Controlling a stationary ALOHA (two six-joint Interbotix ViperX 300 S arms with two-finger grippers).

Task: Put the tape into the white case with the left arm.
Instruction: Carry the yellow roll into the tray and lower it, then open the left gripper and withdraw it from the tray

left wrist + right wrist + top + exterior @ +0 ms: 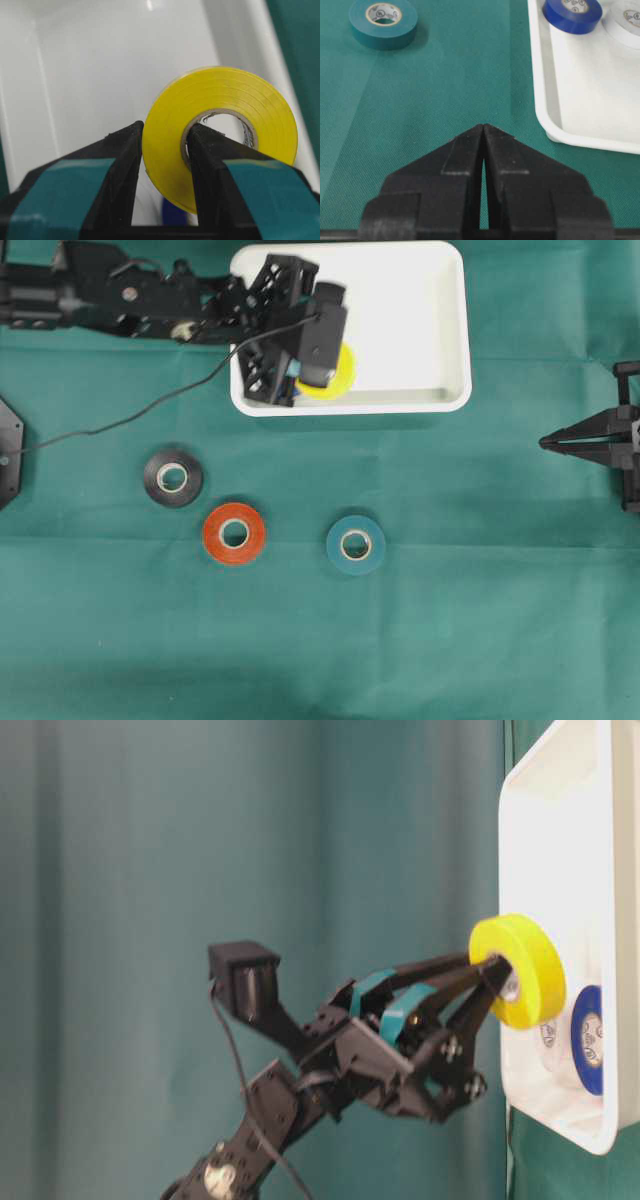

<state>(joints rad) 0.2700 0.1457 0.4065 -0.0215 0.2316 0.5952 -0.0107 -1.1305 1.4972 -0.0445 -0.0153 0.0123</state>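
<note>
the left gripper [165, 150] pinches the yellow tape roll [220, 130] through its core, held over the white case [440, 300]; the right gripper [483, 127] sits pressed together, well apart.

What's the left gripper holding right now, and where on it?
The yellow tape roll, pinched through its wall: one finger inside the core, the other outside.

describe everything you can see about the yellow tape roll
The yellow tape roll is a glossy, plastic-looking ring on a pale cardboard core, bright and seemingly unused. It is held on edge in the left pincer, one finger through the core and the other against its outer face. It hangs above the floor of the white case, near the front-left corner, over a blue roll lying inside.
</note>
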